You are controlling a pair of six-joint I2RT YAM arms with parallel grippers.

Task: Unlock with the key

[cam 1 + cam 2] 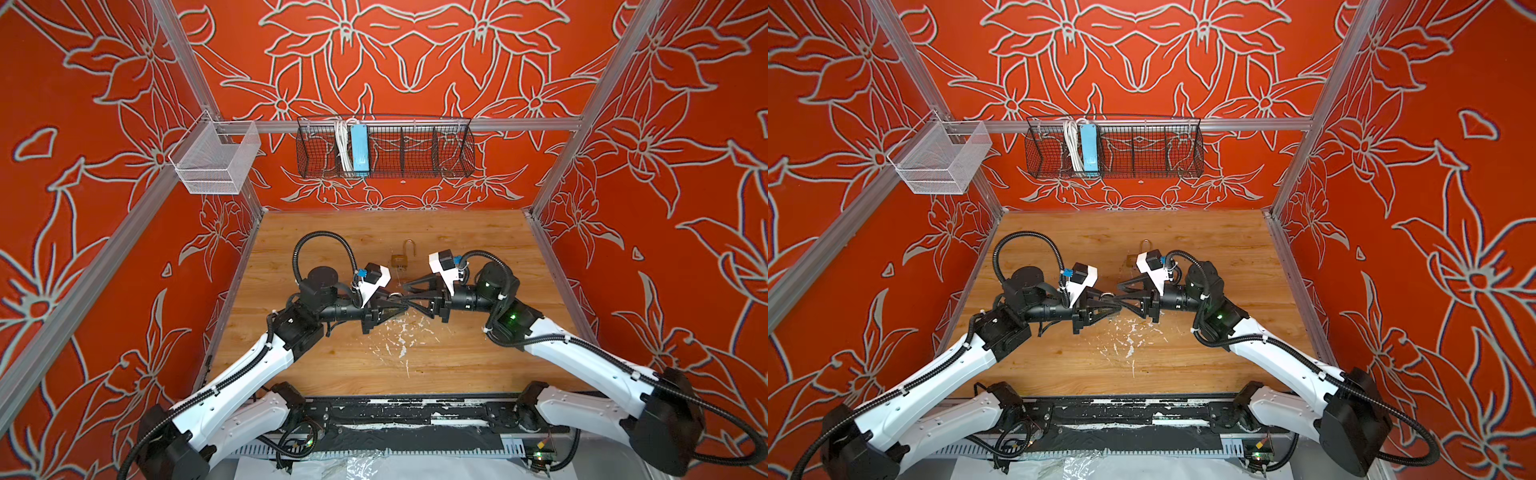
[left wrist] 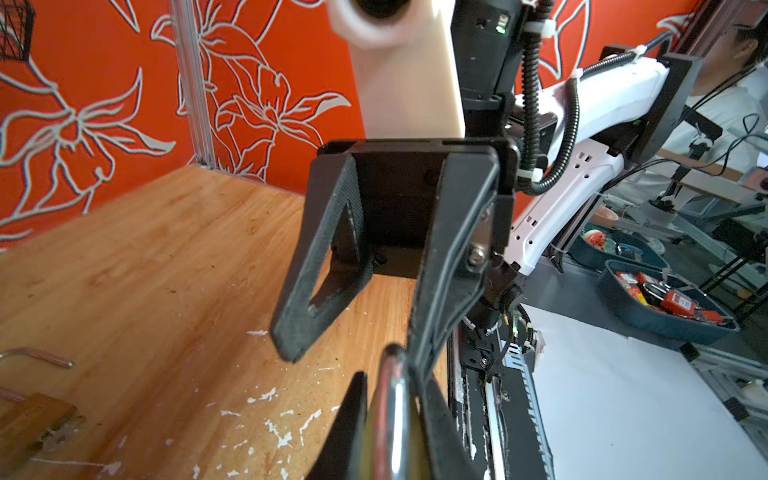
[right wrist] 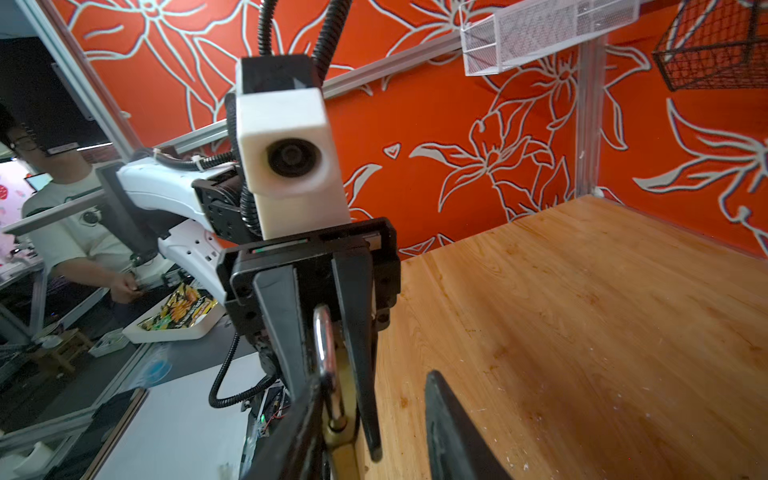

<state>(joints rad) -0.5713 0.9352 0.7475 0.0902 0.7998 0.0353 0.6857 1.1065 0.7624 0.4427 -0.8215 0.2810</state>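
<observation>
Right wrist view: left end effector [image 3: 338, 411] clamps the silver-shackled brass padlock [image 3: 323, 345]; right end effector [image 3: 374, 380] gapes empty, key-fetching seemingly next

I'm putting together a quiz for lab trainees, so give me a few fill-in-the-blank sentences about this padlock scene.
1. The left tool is shut on a padlock whose shackle is ___ in colour.
2. The second padlock lies on the wooden table with its shackle ___.
3. On the right tool the jaws stand ___.
4. The oblong box in the black wire basket is ___.

Missing words: silver; open; open; blue.
</observation>
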